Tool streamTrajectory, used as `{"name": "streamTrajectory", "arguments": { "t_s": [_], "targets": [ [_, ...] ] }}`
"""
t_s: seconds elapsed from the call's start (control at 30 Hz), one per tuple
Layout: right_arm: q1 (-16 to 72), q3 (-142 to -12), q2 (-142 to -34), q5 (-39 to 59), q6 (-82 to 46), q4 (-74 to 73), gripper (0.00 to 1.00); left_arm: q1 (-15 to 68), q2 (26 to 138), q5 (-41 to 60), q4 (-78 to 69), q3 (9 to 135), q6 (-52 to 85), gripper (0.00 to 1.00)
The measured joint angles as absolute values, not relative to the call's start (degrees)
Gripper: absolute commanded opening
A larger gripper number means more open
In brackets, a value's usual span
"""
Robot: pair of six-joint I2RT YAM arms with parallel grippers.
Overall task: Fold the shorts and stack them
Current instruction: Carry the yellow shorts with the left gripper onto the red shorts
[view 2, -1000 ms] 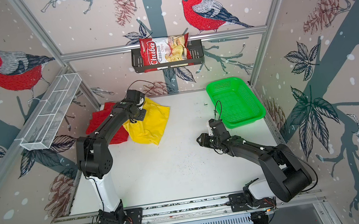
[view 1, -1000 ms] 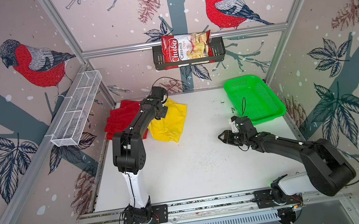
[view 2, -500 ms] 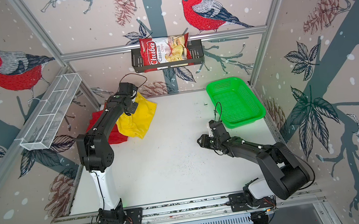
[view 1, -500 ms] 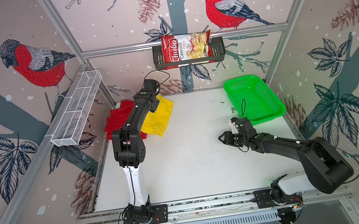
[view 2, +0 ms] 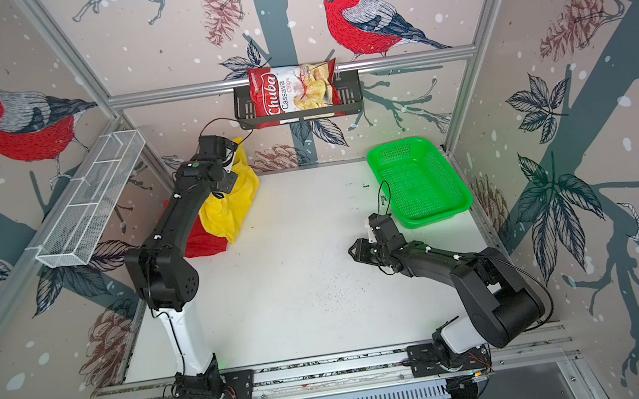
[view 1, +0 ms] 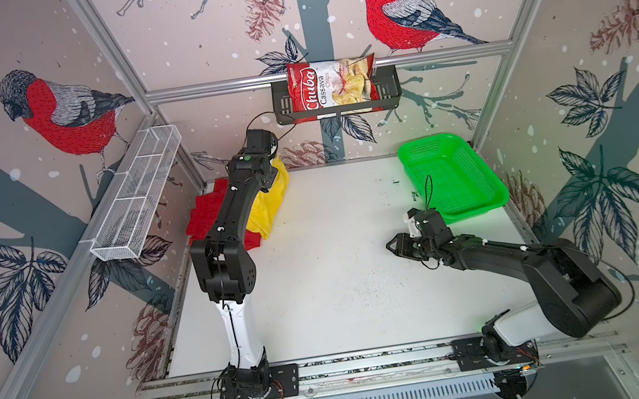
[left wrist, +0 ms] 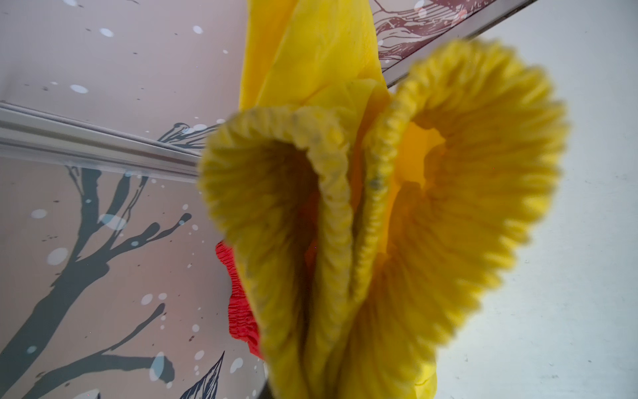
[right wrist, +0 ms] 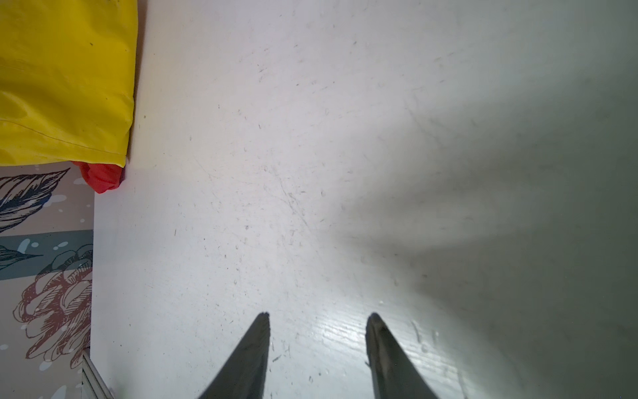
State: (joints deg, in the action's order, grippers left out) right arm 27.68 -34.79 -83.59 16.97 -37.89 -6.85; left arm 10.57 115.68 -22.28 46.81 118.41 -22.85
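Bunched waistband of yellow shorts [left wrist: 379, 224] shown only by left wrist view, clamped in left gripper [view 2: 229, 161], red shorts [view 2: 206, 240] lying beneath, right gripper [right wrist: 317, 316] held parted, bare table [right wrist: 310, 172] left open ahead

The left arm [view 1: 233, 207] stretches far forward and up. The left gripper [view 2: 233, 162] sits high at its tip, jaws pinched tight on the yellow shorts [left wrist: 448, 207] hanging below it. The right arm [view 1: 484, 250] lies low and level. The right gripper [right wrist: 317, 314] has its jaws parted, holding nothing.
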Motion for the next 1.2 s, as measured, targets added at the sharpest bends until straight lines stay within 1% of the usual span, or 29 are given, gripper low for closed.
{"name": "streamTrajectory", "arguments": {
  "t_s": [0.2,0.47,0.83,1.07,1.2],
  "targets": [
    [28.42,-36.16,-84.93,16.93,-37.89,-6.83,0.47,10.04,113.01,-22.61,47.00,118.17,-23.97,0.00],
    [29.19,-37.47,-85.97,16.91,-37.87,-6.76,0.47,9.10,112.79,-20.93,47.09,118.17,-24.38,0.00],
    [29.32,-38.24,-86.26,16.91,-37.67,-5.78,0.47,5.98,116.01,-20.64,46.94,117.75,-24.36,0.00],
    [29.28,-38.61,-86.32,16.86,-37.47,-5.06,0.47,4.40,118.65,-23.38,46.22,117.75,-24.38,0.00],
    [29.28,-38.68,-86.59,16.84,-37.47,-4.91,0.47,3.36,119.94,-26.68,45.19,117.73,-24.45,0.00]
  ]
}}
